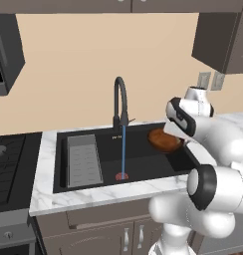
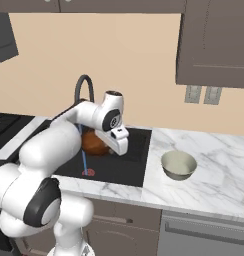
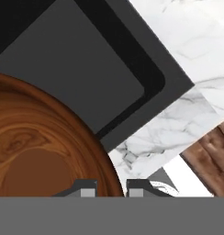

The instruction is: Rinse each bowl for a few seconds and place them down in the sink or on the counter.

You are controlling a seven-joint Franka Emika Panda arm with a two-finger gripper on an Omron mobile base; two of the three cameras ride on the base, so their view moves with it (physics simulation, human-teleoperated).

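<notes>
Wooden bowl (image 3: 36,151) rim clenched in hand (image 3: 111,187) above sink (image 1: 143,167); faucet (image 1: 120,102) running; cream bowl (image 2: 178,165) on counter (image 2: 219,170).

A black stovetop (image 1: 6,167) lay left of the marble, with a dark range hood (image 1: 5,55) above it. Brown-grey upper cabinets (image 2: 214,45) hung on the beige wall (image 1: 93,60). Two grey wall outlets (image 2: 202,94) sat side by side below them. Lower cabinet doors (image 1: 101,234) carried metal handles, and wooden flooring (image 3: 210,158) showed below.
</notes>
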